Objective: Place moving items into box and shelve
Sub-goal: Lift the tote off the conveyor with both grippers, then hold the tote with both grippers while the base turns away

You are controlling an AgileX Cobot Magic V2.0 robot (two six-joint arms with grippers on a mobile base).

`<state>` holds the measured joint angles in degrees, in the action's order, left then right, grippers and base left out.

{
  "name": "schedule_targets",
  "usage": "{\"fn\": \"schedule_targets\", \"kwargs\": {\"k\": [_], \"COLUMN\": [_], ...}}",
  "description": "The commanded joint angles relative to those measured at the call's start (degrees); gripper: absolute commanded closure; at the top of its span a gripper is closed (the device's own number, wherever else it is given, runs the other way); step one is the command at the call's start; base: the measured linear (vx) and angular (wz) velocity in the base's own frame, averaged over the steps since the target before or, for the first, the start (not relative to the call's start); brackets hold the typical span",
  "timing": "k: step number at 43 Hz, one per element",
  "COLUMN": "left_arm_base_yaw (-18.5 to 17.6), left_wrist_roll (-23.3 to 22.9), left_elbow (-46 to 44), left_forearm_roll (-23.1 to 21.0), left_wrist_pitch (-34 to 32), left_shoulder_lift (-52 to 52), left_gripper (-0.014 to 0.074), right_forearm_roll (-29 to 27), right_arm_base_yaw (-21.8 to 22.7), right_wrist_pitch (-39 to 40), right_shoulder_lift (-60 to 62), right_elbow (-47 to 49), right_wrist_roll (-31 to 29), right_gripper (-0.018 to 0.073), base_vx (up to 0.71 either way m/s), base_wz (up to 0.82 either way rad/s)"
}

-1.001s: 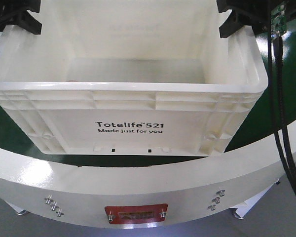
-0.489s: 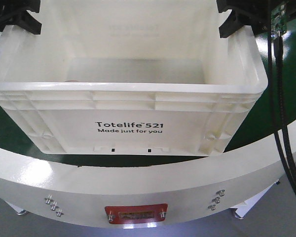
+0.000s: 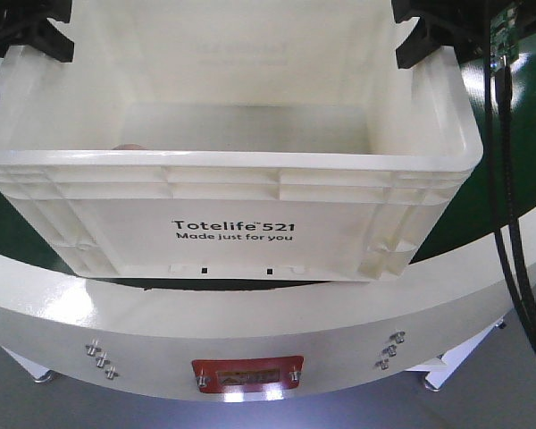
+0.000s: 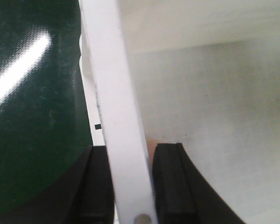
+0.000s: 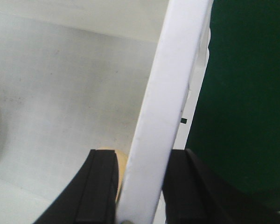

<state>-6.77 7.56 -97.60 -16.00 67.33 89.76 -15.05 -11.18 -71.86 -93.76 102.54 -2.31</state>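
The box (image 3: 237, 201), cream-white and printed "Totelife 521", hangs between my two grippers above the table. My left gripper (image 3: 37, 36) is shut on its left rim (image 4: 119, 116), one black finger on each side of the wall. My right gripper (image 3: 426, 40) is shut the same way on the right rim (image 5: 172, 93). Inside, the pale pink-brown plush (image 3: 129, 147) peeks over the near rim and shows as a sliver (image 4: 151, 143) by the left fingers. A bit of the yellow-orange plush (image 5: 122, 163) shows by the right gripper's inner finger. Most of both moving items is hidden.
A dark green surface (image 3: 518, 134) lies under and beside the box, bordered by a curved white table rim (image 3: 250, 313) with a red plate (image 3: 247, 374) and bolts. Black cables (image 3: 505, 223) hang down at the right.
The white table rim and its red plate have shifted slightly upward in view while the box stays held in place. The pink plush now peeks over the near rim.
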Motion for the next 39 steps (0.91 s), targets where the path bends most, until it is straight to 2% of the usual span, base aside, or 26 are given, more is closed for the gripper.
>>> {"fn": "schedule_targets", "kwargs": {"k": [1,18,39], "left_arm_base_yaw": [-0.8,-0.8,-0.8], "left_wrist_roll": [0.5,0.5,0.5], "left_elbow": [-2.6,-2.6,-2.6], "left_forearm_roll": [-8.1,-8.0,-8.0], "left_wrist_pitch": [-5.4,-5.4,-5.4], "left_shoulder_lift": [-3.4,-3.3,-3.3], "left_gripper": [0.0603,0.0603,0.0603], "right_forearm_roll": [-8.3,-8.3,-8.3], "right_arm_base_yaw": [-0.4,-0.4,-0.4], "right_wrist_pitch": [5.5,5.5,5.5], "right_shoulder_lift": [3.7,3.7,3.7], "right_elbow": [2.3,2.3,2.3], "right_wrist_roll": [-1.6,-1.6,-1.6], "right_gripper": [0.0564,0.0564,0.0564], "base_vx": [-0.09,-0.15,-0.17], "base_wz": [0.02,0.06,0.32]}}
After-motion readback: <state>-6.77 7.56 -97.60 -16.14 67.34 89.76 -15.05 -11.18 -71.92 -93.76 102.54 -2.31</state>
